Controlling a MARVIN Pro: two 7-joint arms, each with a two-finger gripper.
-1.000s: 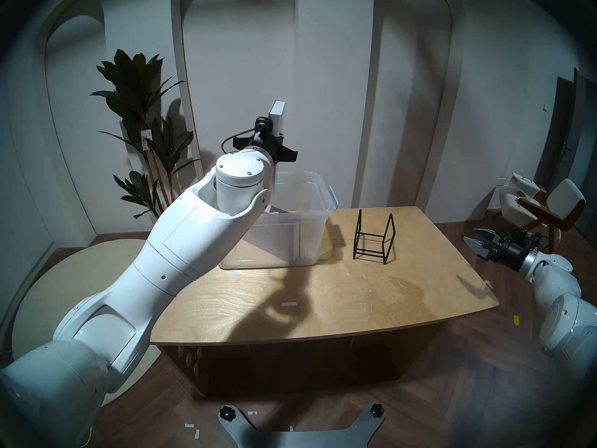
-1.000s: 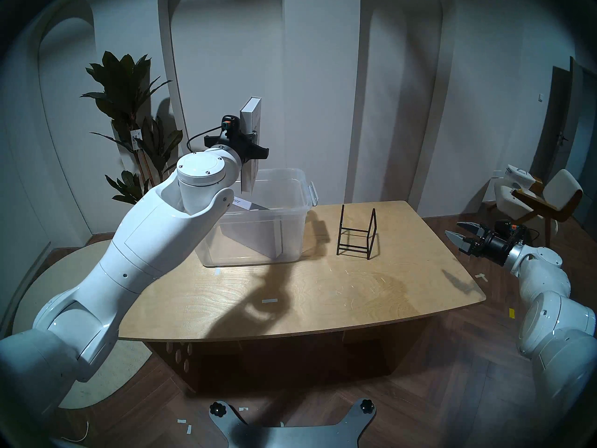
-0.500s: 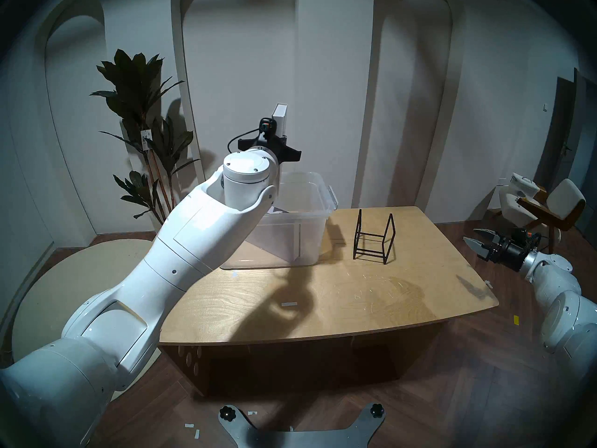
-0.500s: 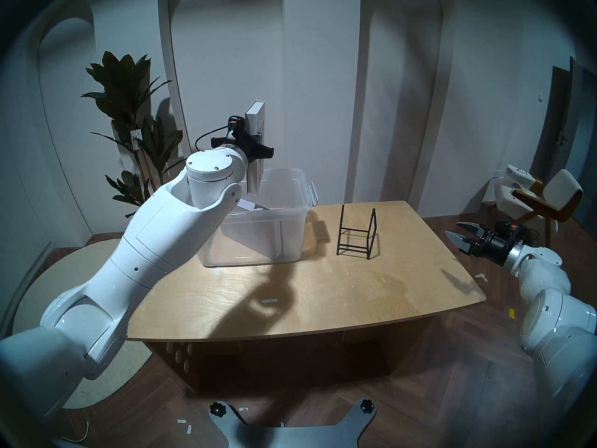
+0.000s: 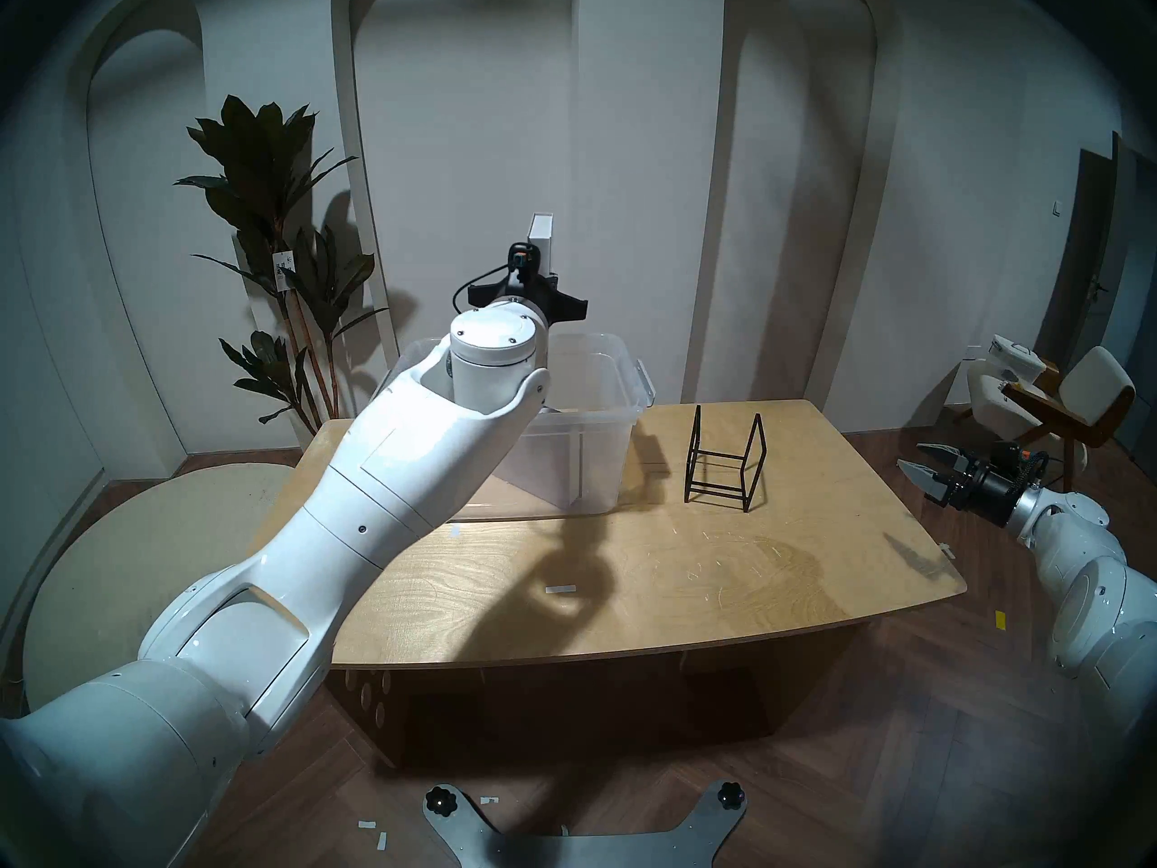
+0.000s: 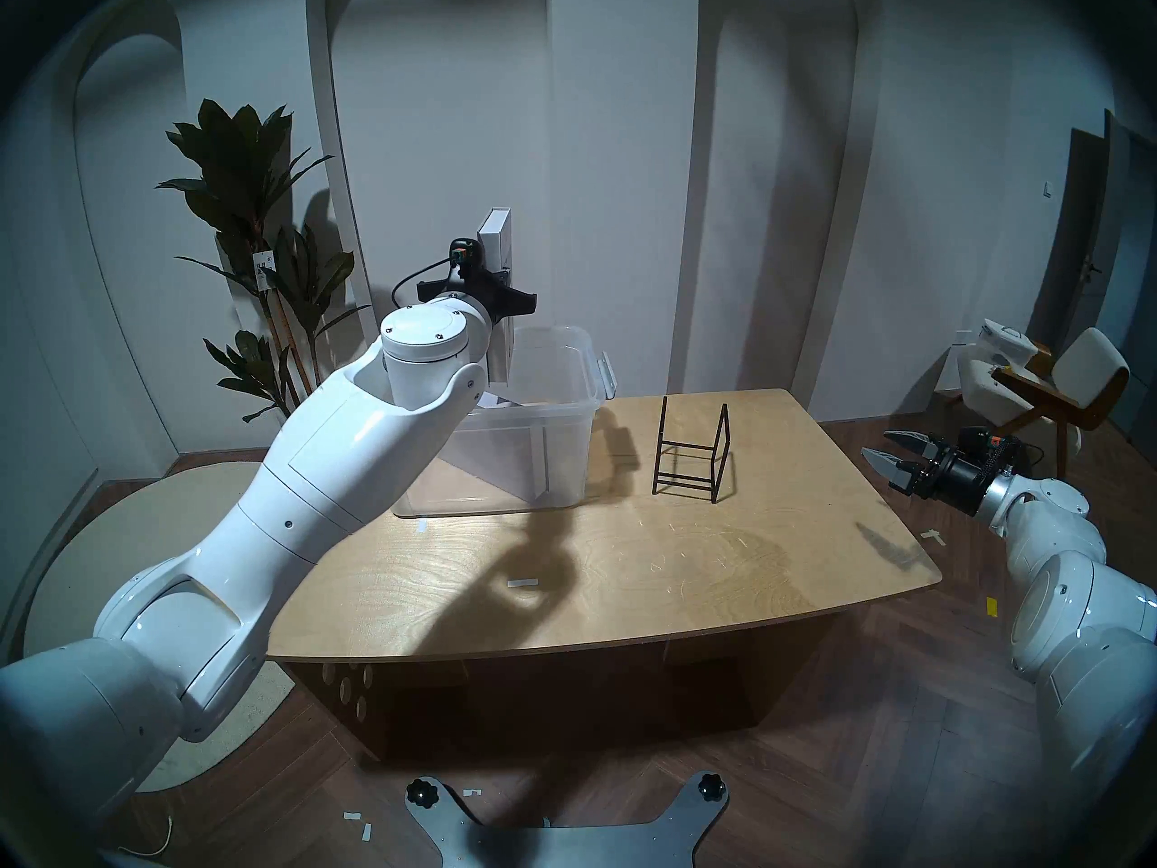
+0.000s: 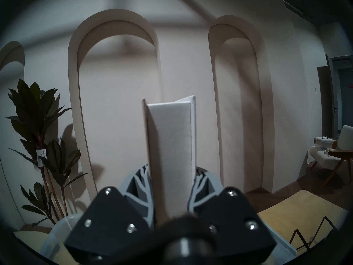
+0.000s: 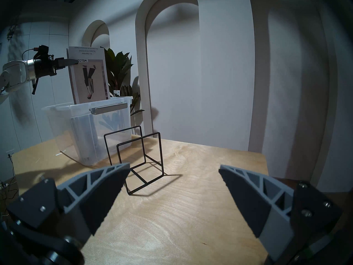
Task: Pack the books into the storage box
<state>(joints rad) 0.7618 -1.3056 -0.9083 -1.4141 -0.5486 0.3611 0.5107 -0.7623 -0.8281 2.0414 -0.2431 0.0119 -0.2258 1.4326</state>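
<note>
Lower the white book [image 8: 88, 75], clamped upright in the left tool [image 7: 172, 184], straight into the storage box [image 8: 57, 113]; right tool [image 8: 172, 193] idles apart.

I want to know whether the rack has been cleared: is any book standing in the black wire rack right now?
No, the black wire rack stands bare on the table, nothing between its frames.

The right pincer [image 8: 172, 199] gapes over the wooden surface [image 8: 172, 211]. Beyond a black wire rack [image 8: 136, 159], the left pincer [image 8: 73, 62] holds a white book [image 8: 88, 77] upright over the clear storage box [image 8: 86, 128].
</note>
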